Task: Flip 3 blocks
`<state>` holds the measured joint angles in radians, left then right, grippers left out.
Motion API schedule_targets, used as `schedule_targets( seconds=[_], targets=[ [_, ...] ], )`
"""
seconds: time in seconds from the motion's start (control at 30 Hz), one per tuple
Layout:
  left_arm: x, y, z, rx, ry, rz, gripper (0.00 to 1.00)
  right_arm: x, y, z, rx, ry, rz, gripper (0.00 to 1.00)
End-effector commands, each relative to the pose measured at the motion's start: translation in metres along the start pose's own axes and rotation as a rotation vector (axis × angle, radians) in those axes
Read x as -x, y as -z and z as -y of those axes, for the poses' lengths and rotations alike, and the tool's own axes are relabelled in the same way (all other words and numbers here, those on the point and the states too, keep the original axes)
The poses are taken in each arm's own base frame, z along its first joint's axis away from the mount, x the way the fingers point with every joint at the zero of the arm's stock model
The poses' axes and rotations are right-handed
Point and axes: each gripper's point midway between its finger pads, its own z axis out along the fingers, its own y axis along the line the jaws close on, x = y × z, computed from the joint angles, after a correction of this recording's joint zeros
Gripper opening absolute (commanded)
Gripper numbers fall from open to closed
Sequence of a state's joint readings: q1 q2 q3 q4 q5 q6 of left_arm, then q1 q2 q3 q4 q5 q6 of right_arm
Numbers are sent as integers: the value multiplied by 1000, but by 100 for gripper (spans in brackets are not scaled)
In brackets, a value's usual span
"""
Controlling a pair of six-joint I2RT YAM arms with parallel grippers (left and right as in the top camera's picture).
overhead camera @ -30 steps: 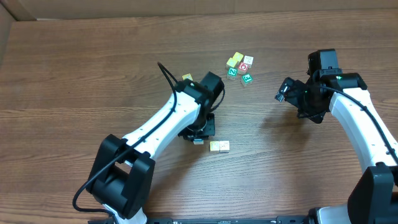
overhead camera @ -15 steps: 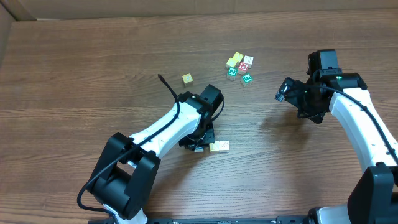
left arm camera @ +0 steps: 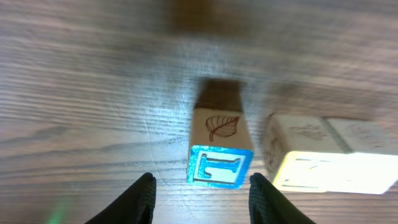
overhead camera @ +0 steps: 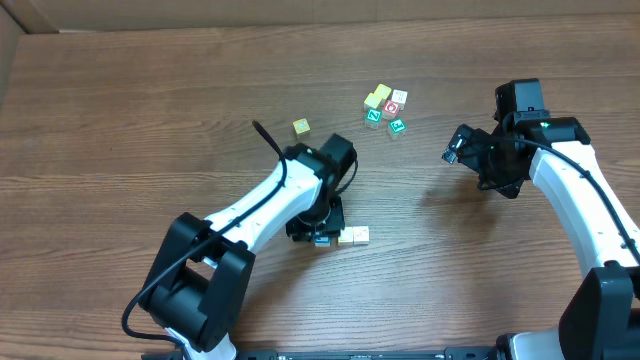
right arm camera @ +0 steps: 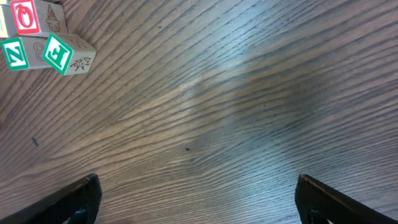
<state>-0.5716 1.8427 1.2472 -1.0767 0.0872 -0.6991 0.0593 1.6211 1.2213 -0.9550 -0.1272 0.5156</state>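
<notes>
**Left pincer stands loose around the teal-faced block; right pincer waits wide and empty**

The left pincer [left arm camera: 203, 184] is released. Its jaws are parted on either side of the teal-faced block [left arm camera: 214, 146], with a clear gap at the left finger and almost none at the right. The block sits on the table [overhead camera: 120, 150] between the fingertips on its own weight, nothing clamping it. The jaws straddle it closely, which I judge suits either a fresh grip or a clean lift away.

Just outside the right finger lies a cream cube [left arm camera: 293, 140], with a second pale cube [left arm camera: 364, 140] touching its far side. Both probably lie near so one arm can reach all three.

The right pincer [right arm camera: 196, 186] hangs fully spread over bare wood and holds nothing, likely parked out of the way. The letter cubes lie ahead and to its left.

The teal face carries a pale block letter, too blurred to name, and the face above it shows a brown leaf outline. Near the right pincer, a red-faced cube [right arm camera: 26, 15] reads O, one green-faced cube [right arm camera: 57, 53] reads E, and another green one [right arm camera: 15, 53] reads N or Z
</notes>
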Motion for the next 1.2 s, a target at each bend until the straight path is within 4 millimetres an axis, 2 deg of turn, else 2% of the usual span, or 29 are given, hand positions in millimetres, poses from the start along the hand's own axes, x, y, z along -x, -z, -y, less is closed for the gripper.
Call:
schedule_targets(
  seconds=[0.0,0.1,0.17,0.2,0.27,0.3,0.57,0.73,1.0,1.17],
  targets=[
    [18,27,3,-27,-12,48,40,5,3,-4,13,8,11,100],
    [25,36,-9,24,5,74,38,5,3,-4,13,8,11,100],
    [27,36,-14,35,5,77,32,5,3,-4,13,8,11,100],
    [26,35,-15,39,3,73,26,5,3,-4,13,8,11,100],
    [23,32,-20,61,4,63,8,5,3,-4,13,8,11,100],
    [21,30,-22,71,4,56,4,5,3,-4,13,8,11,100],
    [4,-5,-39,109,10,5,4,5,3,-4,13,8,11,100],
    [0,-22,-37,74,11,-5,4,5,3,-4,13,8,11,100],
    [7,-24,-25,21,8,24,4,5,3,-4,13,8,11,100],
    [3,-24,-17,-6,-4,9,4,5,3,-4,13,8,11,100]
  ],
)
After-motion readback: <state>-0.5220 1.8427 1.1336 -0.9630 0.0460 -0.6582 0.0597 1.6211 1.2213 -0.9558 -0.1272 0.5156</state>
